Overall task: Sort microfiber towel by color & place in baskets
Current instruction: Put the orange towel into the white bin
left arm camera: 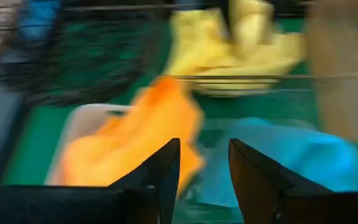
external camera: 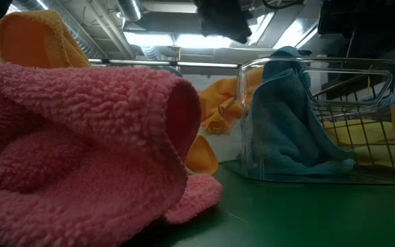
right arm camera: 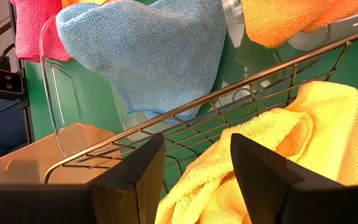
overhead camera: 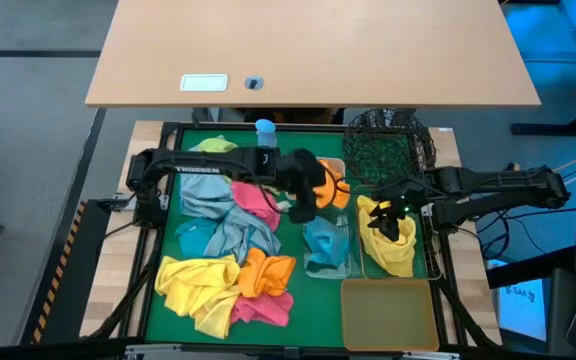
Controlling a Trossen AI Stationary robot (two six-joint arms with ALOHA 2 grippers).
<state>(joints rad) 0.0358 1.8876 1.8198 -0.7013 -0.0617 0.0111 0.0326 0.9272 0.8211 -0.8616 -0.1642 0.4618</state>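
Note:
Loose towels lie on the left of the green mat: yellow (overhead camera: 198, 285), orange (overhead camera: 266, 272), pink (overhead camera: 263, 308), grey-blue (overhead camera: 230, 228) and light green (overhead camera: 213, 145). An orange towel (left arm camera: 129, 143) hangs over the rim of the white tub (overhead camera: 333, 165). A teal towel (right arm camera: 148, 50) sits in the clear tub (overhead camera: 340, 262), and a yellow towel (right arm camera: 272, 155) in the rectangular wire basket (right arm camera: 229, 93). My left gripper (left arm camera: 204, 152) is open over the white and clear tubs, holding nothing. My right gripper (right arm camera: 197, 152) is open just above the yellow towel; whether it touches, I cannot tell.
The black round wire-mesh basket (overhead camera: 388, 145) stands at the far right and the amber tub (overhead camera: 388, 310) at the near right. A small blue-capped bottle (overhead camera: 265, 128) stands at the mat's far edge. A wooden table (overhead camera: 308, 50) lies beyond. In the low view a pink towel (external camera: 81, 137) fills the foreground.

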